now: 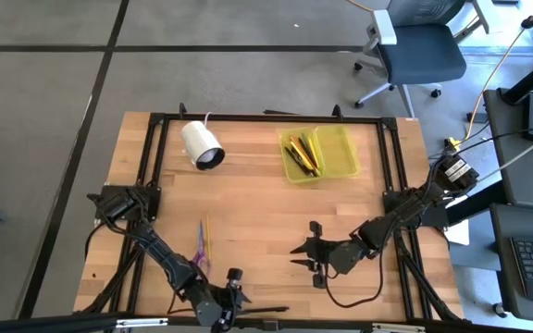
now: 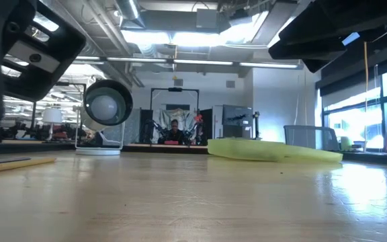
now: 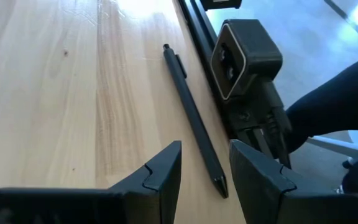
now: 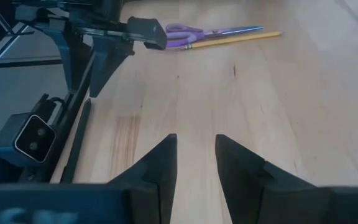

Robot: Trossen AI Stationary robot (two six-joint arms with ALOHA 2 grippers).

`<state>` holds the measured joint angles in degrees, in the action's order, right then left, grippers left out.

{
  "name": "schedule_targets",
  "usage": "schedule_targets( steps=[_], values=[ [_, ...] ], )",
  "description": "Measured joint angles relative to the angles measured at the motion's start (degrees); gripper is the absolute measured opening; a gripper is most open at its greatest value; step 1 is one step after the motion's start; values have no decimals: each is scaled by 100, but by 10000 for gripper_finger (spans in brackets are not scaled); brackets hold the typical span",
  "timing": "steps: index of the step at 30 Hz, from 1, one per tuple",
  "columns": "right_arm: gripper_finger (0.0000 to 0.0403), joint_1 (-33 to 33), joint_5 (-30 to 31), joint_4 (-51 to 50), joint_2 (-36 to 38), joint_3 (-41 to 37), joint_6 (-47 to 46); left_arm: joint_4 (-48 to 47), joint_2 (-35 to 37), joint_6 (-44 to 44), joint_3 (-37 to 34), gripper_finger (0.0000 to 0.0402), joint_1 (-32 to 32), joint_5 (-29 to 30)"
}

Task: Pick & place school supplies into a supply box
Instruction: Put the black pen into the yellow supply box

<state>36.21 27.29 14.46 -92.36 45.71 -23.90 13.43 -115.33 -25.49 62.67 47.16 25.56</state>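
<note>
The supply box (image 1: 320, 154) is lying open near the far edge of the table (image 1: 266, 213), toward the right side. It is a translucent yellow-green plastic case of two shallow halves spread side by side. The half nearer the table's middle is holding a small bundle of pencils and pens (image 1: 303, 154) in yellow, orange and dark tones, lying slantwise; the other half is showing only its bare floor. In the low view the box (image 2: 274, 150) is appearing as a flat yellowish strip on the table top.

More supplies are lying outside the box. Purple-handled scissors (image 1: 200, 248) and a yellow pencil (image 1: 206, 239) are resting side by side near the table's left front, touching or nearly so; the right wrist view is showing them (image 4: 213, 32) with the pencil (image 4: 241, 40) along the blades. A black pen (image 3: 194, 118) is lying beside the dark frame rail at the front edge.

The left gripper (image 1: 234, 294) is hanging over the front edge, its jaws standing apart with the black pen running into the gap between them, nothing clasped. The right gripper (image 1: 308, 254) is hovering over bare wood right of the middle, its jaws parted and empty.

A white cylinder (image 1: 202, 145) with a cable is lying near the far left corner. No label or writing is legible on any of the things.
</note>
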Motion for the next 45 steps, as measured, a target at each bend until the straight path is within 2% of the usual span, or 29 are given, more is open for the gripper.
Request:
schedule_targets(
  steps=[14,22,26,31,36,39,42,45],
  values=[
    [114,0,4,-7,2,2,27,24,-33,-32,0,127,0,-32],
    [114,0,7,-13,4,2,35,581,-503,-96,-4,127,0,-236],
    [114,0,7,-13,4,2,35,532,-646,-423,16,125,4,-3],
    [114,0,0,-13,4,2,-26,245,-756,-1020,39,96,-104,78],
    [114,-2,-635,-7,-13,5,-309,210,-777,-1130,36,48,-244,55],
    [114,54,-726,-4,-121,9,-442,211,-778,-1150,35,23,-321,31],
    [114,159,-616,20,-336,9,-495,191,-778,-1167,35,14,-390,76],
    [114,310,-555,226,-713,9,-554,159,-780,-1163,24,22,-465,249]
  ],
)
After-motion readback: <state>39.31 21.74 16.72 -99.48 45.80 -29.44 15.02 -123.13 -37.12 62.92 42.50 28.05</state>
